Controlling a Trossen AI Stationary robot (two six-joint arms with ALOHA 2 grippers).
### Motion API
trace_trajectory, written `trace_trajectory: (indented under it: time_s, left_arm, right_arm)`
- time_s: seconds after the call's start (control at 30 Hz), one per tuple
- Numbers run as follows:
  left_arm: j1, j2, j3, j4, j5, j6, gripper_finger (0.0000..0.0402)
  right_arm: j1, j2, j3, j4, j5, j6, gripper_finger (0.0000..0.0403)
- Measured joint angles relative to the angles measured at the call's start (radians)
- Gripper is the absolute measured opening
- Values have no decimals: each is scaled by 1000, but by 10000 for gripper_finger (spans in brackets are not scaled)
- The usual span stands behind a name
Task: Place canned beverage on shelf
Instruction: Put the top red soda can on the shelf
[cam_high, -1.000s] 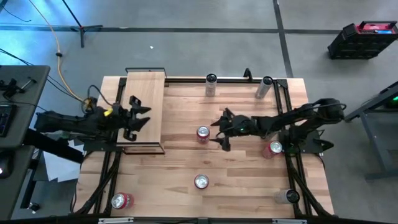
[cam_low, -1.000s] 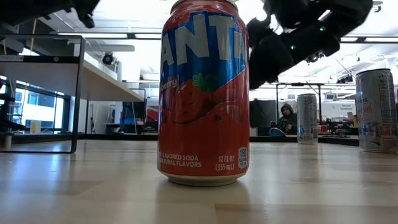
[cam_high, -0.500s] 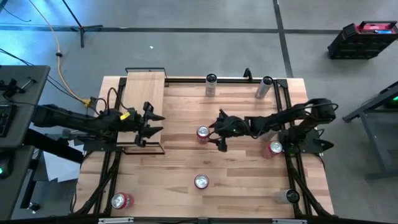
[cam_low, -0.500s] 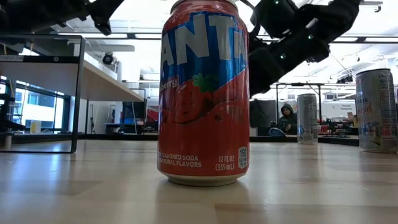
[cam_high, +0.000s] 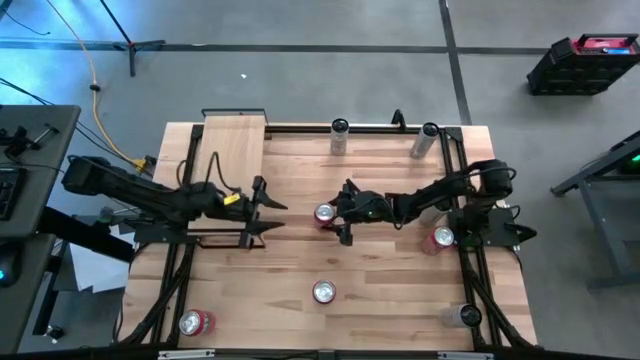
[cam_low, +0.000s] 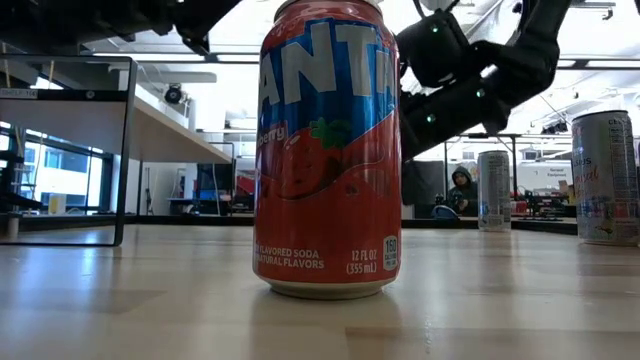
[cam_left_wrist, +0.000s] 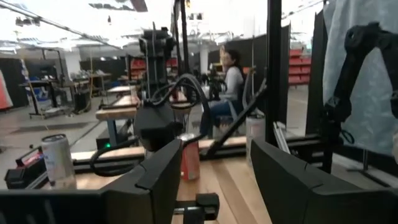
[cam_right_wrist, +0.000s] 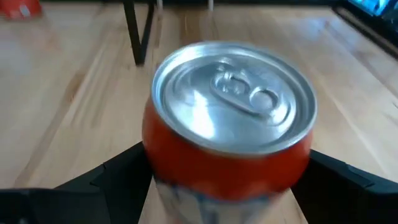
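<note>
A red can with a silver top (cam_high: 325, 213) stands upright on the wooden table, near its middle. My right gripper (cam_high: 340, 213) is open, level with the can on the can's right side. In the right wrist view the can (cam_right_wrist: 231, 130) fills the gap between the two dark fingers (cam_right_wrist: 102, 183), and I see no grip. My left gripper (cam_high: 272, 210) is open and empty, just past the right edge of the shelf (cam_high: 232, 160), a pale-wood board in a black frame at the table's far left. It faces the can (cam_left_wrist: 189, 160).
A red Fanta can (cam_low: 328, 150) stands nearer the front edge (cam_high: 323, 291). Two tall silver cans (cam_high: 338, 132) (cam_high: 428, 135) stand at the far edge. A red can (cam_high: 440, 237) is by the right arm's base. A red can (cam_high: 195, 322) and a silver can (cam_high: 462, 315) stand at the front corners.
My left gripper has moved from over the shelf toward the table's right, past the shelf's edge and toward the middle can, staying open. My right gripper has moved toward the table's left until its open fingers stand on either side of the red can. The can has not moved.
</note>
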Motion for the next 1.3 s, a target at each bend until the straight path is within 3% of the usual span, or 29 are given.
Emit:
trace_trajectory:
  time_s: [0.2,0.53,0.73,0.83,0.93,1.07,1.3]
  left_arm:
    - [0,24,8,-1,0,-17,184]
    - [0,23,8,1,-39,-18,184]
    - [1,86,68,-56,-41,-60,184]
    - [1,142,138,-177,-43,-45,184]
    - [1,184,219,-335,-99,-36,184]
    - [1,210,332,-576,-197,-36,185]
    - [4,219,457,-792,-224,-28,223]
  right_arm:
    - [13,94,-1,120,-31,20,334]
    - [12,121,-1,178,-21,22,360]
    - [12,121,-1,181,-22,10,313]
    - [12,121,-1,181,-29,-4,284]
    - [12,120,0,175,-29,-4,283]
    - [15,82,32,33,-29,-6,284]
    - [35,-14,154,-372,56,-71,290]
